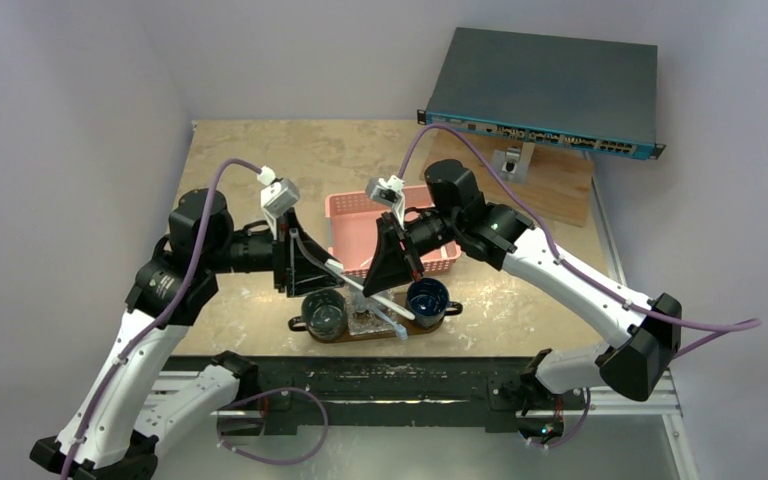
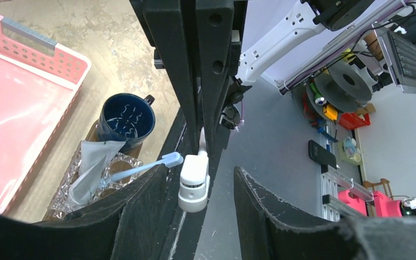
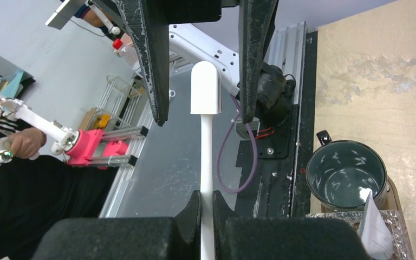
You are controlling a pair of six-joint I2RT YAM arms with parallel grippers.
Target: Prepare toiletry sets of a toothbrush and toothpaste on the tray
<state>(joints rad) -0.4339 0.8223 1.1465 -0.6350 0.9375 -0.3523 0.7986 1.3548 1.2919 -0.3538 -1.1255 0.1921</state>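
Right claw [image 3: 206, 200] clamps a white toothbrush [image 3: 206, 135] up in the air.
Left claw [image 2: 200, 179] is apart around its tip; blue toothbrush [image 2: 141, 168] and toothpaste [image 2: 89, 162] lie on the tray [image 2: 91, 131], this one not yet.

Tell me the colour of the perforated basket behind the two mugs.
Pink. The basket shows best in the left wrist view.

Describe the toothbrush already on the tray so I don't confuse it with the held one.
At the near edge of the table, the brown tray carries a clear cut-glass dish between a dark mug and a blue mug. The toothbrush lies slanted in that dish beside the grey-white tube. It is pale blue; the white toothbrush, capped, is clamped in the right gripper.
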